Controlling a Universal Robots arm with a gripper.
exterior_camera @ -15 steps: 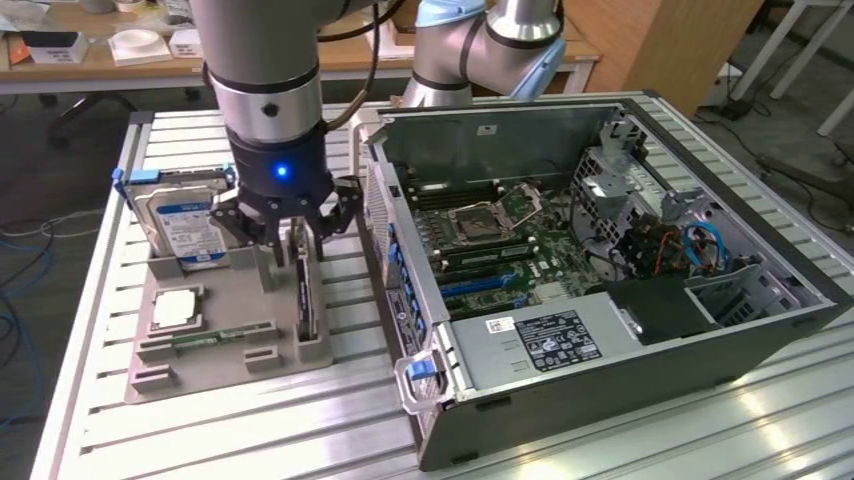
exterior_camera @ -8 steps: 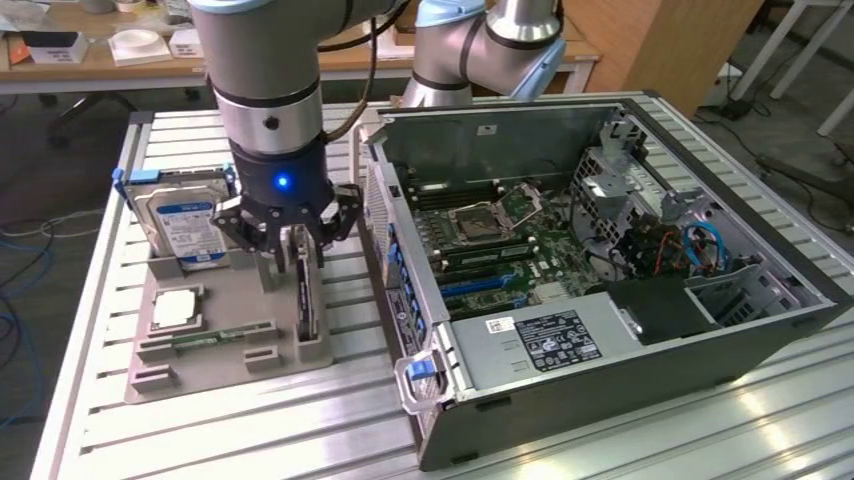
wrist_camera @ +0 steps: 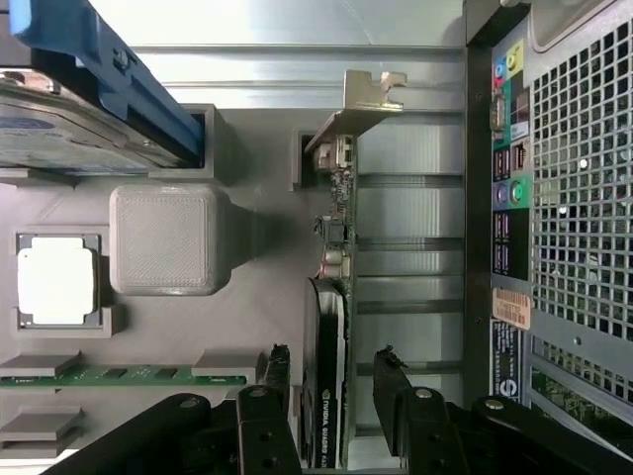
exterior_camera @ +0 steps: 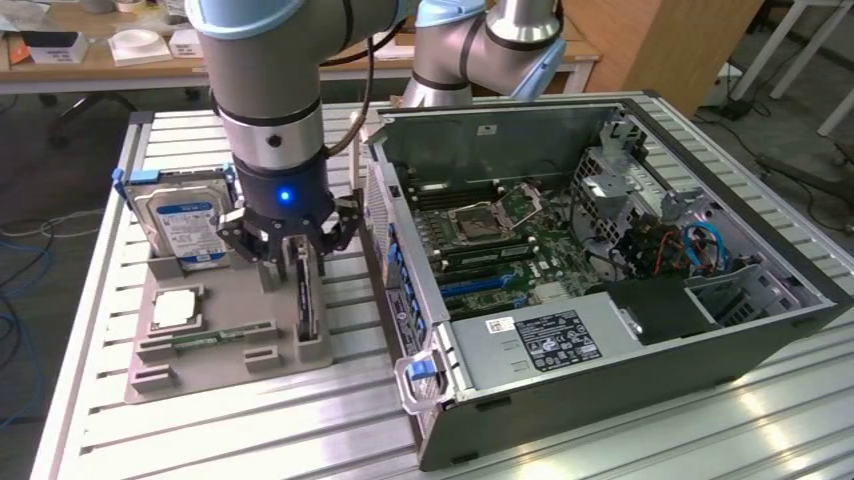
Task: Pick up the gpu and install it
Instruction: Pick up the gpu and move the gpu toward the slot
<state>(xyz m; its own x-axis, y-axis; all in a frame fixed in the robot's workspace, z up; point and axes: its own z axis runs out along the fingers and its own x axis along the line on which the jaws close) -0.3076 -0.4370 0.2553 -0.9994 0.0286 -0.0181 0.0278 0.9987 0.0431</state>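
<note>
**A:** Where is the gpu?

**B:** The gpu (wrist_camera: 331, 317) stands on its long edge in a slot of the grey parts tray (wrist_camera: 257, 327). Its silver bracket (wrist_camera: 361, 99) is at the far end from the arm. It is not yet lifted.

**A:** And the gripper?

**B:** The gripper (wrist_camera: 333, 358) is down over the card with its jaws spread wide, one finger on each side of the black cooler (wrist_camera: 326, 406). I see a gap on both sides, so it holds nothing.

**A:** What else is in the tray?

**B:** A hard drive (exterior_camera: 187, 222) stands in its own slot. A processor (exterior_camera: 176, 308) lies flat and a memory stick (exterior_camera: 203, 340) stands on its long edge, well apart from the card.

**A:** And the computer?

**B:** The open computer case (exterior_camera: 747, 300) lies just beside the tray, on the exterior view's right, with the motherboard (exterior_camera: 501, 235) exposed. I see no card in its expansion slots.

**A:** So how far along is it?

**B:** Early, I judge. The approach is made, but the grasp, the lift and the whole install are left.
</note>
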